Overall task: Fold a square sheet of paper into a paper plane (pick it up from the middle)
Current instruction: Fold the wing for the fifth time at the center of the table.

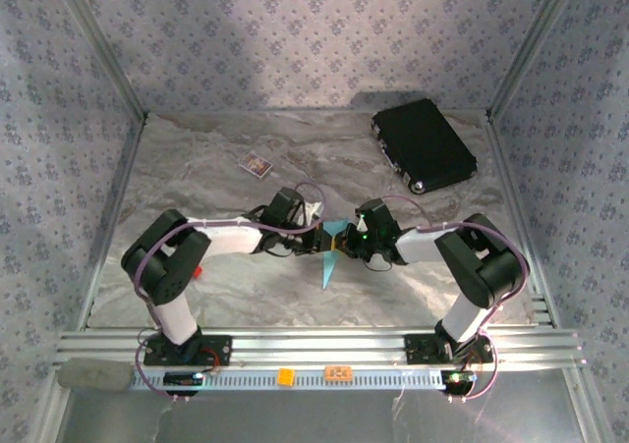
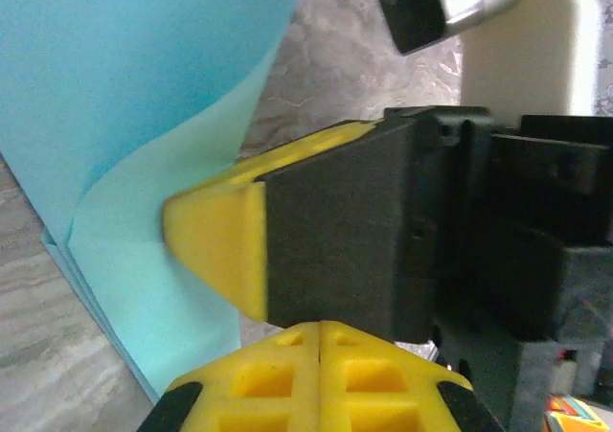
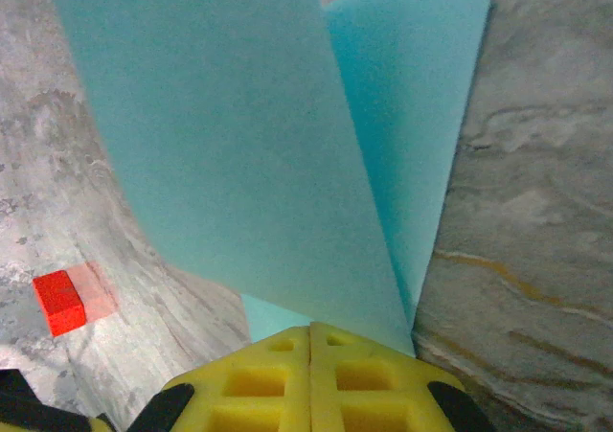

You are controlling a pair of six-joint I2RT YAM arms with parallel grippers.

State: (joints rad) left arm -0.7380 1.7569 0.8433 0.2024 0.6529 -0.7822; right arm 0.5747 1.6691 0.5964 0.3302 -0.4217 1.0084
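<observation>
The light-blue sheet of paper is folded into layers and tapers to a point toward the near edge at mid-table. My right gripper is shut on its upper end. From the right gripper's closed yellow tips the paper spreads away in two overlapping layers. My left gripper faces the right one, tip to tip. Its yellow fingers are shut with nothing between them. Just above them, the right gripper pinches the edge of the curved paper.
A black rectangular case lies at the back right. A small dark card with a pale border lies at the back left. A small red block sits on the marbled table beside the left arm. Patterned walls enclose three sides.
</observation>
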